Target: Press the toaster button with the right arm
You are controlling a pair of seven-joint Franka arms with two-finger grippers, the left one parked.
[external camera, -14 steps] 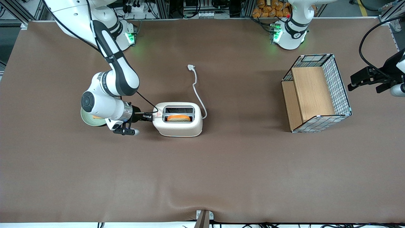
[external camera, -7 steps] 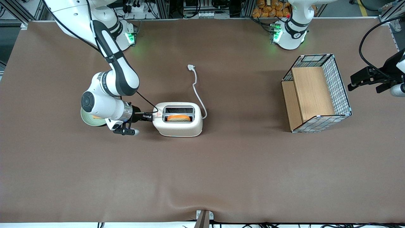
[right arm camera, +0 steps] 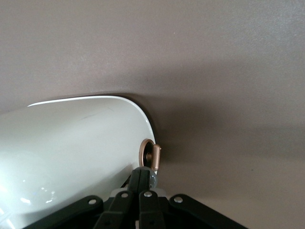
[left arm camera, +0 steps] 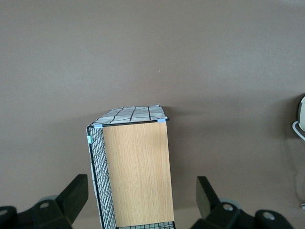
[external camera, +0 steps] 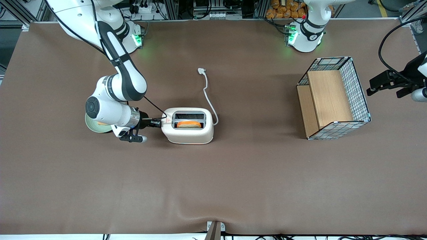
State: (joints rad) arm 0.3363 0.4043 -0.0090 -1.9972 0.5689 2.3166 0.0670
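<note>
The cream-white toaster stands on the brown table with a slice of bread in the slot nearer the front camera. It has a red triangle mark on top. My right arm's gripper is low and points steeply down, with its tip against the toaster's narrow end. In the right wrist view the toaster fills much of the picture. There the gripper has its fingers shut together and empty. The small grey button sits right at the fingertips, touching them, just under a bronze round knob.
The toaster's white cord runs away from the front camera to its plug. A pale green plate lies under my arm's wrist. A wire basket with wooden panels stands toward the parked arm's end; it also shows in the left wrist view.
The gripper and the toaster have edged a very little toward the parked arm's end. Nothing else differs.
</note>
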